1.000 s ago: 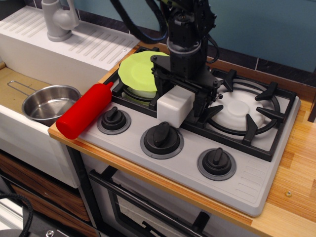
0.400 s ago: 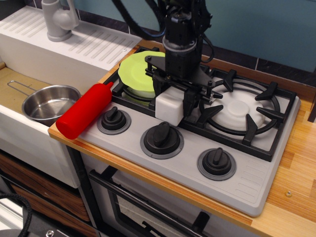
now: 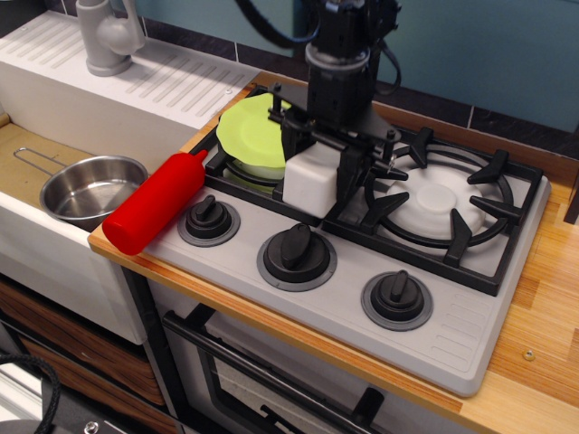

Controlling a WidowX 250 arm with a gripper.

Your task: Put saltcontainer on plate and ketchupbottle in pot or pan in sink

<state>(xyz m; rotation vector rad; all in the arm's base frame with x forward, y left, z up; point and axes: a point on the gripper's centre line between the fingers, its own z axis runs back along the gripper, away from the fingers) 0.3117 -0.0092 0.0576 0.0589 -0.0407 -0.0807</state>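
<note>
My gripper [image 3: 318,167] is shut on the white saltcontainer [image 3: 308,180] and holds it just above the stove grate, at the right edge of the lime-green plate [image 3: 251,134]. The plate lies on the left burner, partly hidden by the gripper. The red ketchupbottle [image 3: 156,200] lies on its side at the stove's front left corner, nozzle towards the plate. The shiny steel pan [image 3: 89,189] with its wire handle sits in the tan sink [image 3: 23,158] at the left.
The white drainboard [image 3: 136,86] and grey faucet [image 3: 108,34] stand behind the sink. The right burner [image 3: 443,201] has a white disc under black grates. Three black knobs [image 3: 296,251] line the stove front. Wooden counter [image 3: 543,298] lies at the right.
My gripper has barely moved the saltcontainer, which was already at the plate's right edge. The ketchupbottle and the pan have not moved.
</note>
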